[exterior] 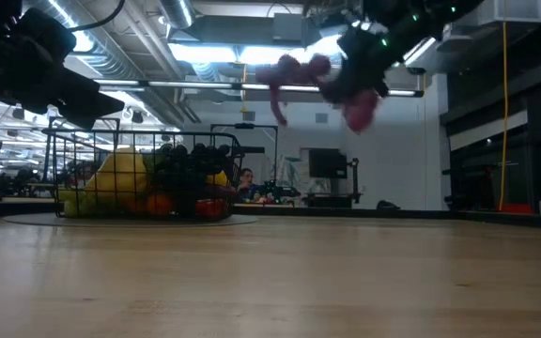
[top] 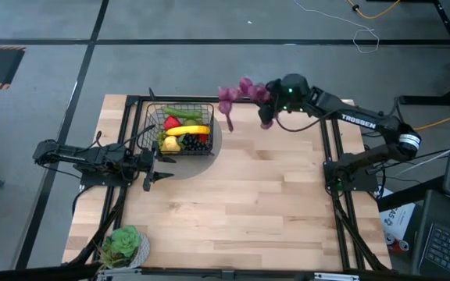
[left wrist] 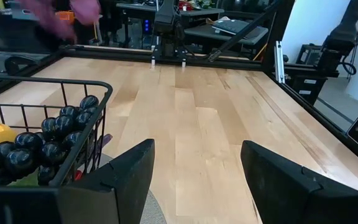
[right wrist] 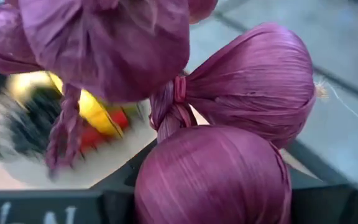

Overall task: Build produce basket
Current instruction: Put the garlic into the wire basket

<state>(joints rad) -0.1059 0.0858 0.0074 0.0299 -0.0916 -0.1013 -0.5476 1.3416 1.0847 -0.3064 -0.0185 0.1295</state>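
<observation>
A: Where's the purple bunch (top: 244,95)?

B: Up in the air, near the basket (top: 180,129) but off to its side, not yet over it. The right gripper (top: 270,100) has its fingers clamped on one end, so the rest dangles free.

A: Why so high?

B: Probably to clear the wire rim; the banana (top: 191,130), dark grapes (left wrist: 48,140) and other produce already fill it.

A: And the left gripper (top: 156,163)?

B: Fingers spread wide, empty, waiting low over the desk (top: 248,203) just beside the basket.
</observation>
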